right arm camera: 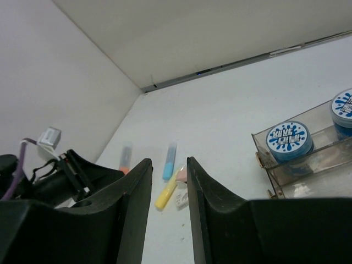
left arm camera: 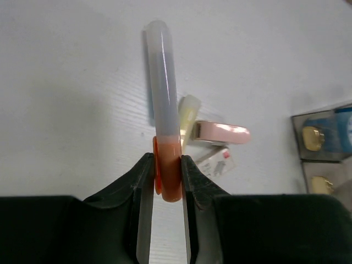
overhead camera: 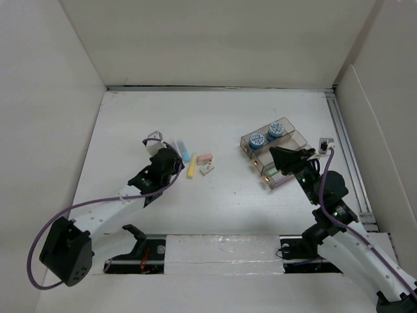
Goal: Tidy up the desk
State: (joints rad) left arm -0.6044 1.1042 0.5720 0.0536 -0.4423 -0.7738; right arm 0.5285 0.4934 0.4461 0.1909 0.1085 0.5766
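Note:
Above the white desk my left gripper is shut on the orange end of a highlighter with a clear cap, fingertips pinching its body. It hangs clear of the desk. A blue highlighter, a yellow highlighter, a pink oblong item and a small white piece lie just right of it. My right gripper is open and empty, held over the clear tray. The right wrist view looks toward those items from afar.
The clear compartmented tray holds two blue-lidded pots and has small gold knobs on its outside. Upright white walls enclose the desk on the left, back and right. A metal rail runs along the right edge.

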